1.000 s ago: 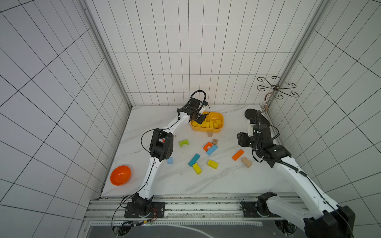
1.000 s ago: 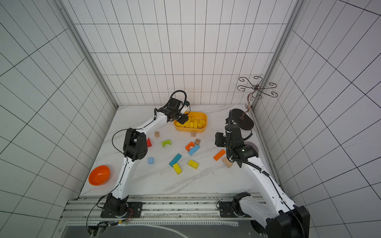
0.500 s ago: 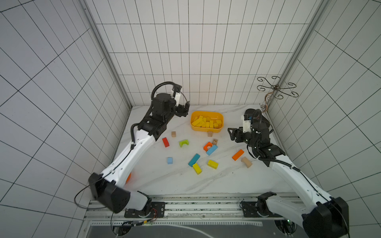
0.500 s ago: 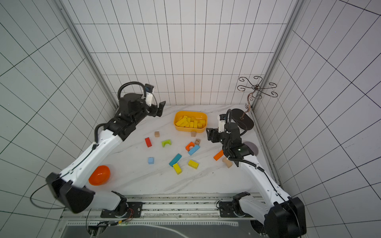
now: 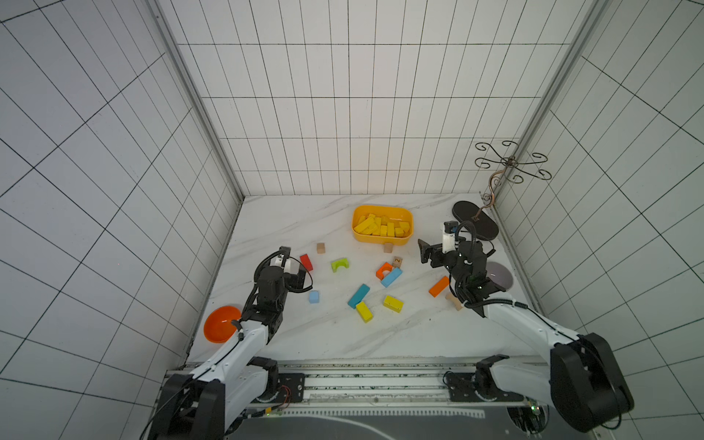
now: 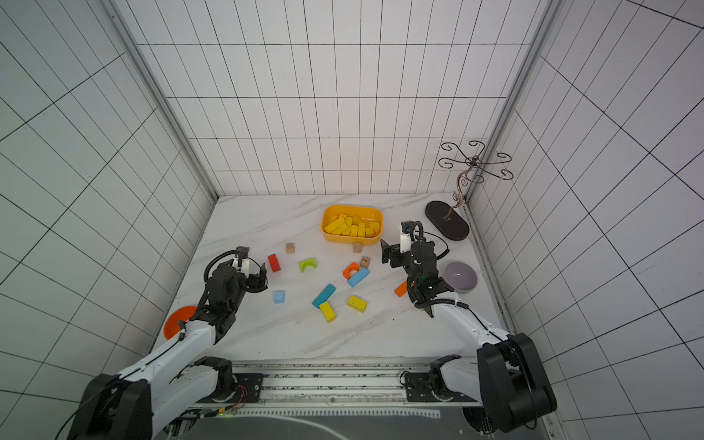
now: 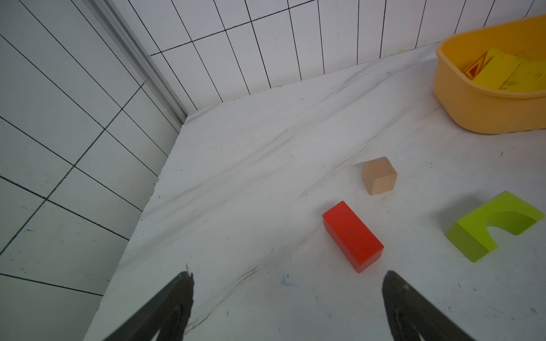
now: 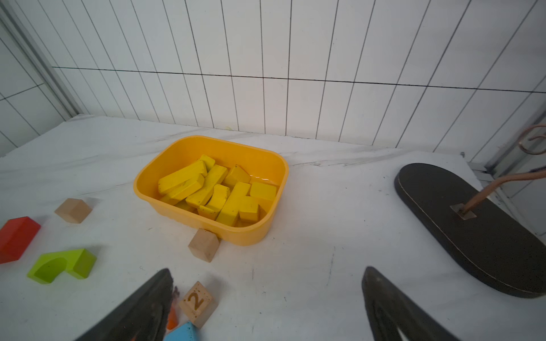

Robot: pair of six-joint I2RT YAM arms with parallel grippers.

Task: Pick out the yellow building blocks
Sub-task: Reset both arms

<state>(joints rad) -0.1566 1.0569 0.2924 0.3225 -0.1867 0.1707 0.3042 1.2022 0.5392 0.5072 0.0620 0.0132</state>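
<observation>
The left arm [image 5: 238, 348] reaches forward, bent at the elbow, its left gripper [image 7: 288, 280] tilted downward with both jaws spread wide and empty. The right arm [image 5: 529, 324] mirrors it; the right gripper [image 8: 267, 274] also gapes wide, empty.

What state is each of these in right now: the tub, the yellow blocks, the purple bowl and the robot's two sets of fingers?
Tub: upright, holding a pile of yellow blocks.
Two loose yellow blocks: lying flat, outside the tub.
Left fingers: open, empty.
Right fingers: open, empty.
Purple bowl: upright, empty.
</observation>
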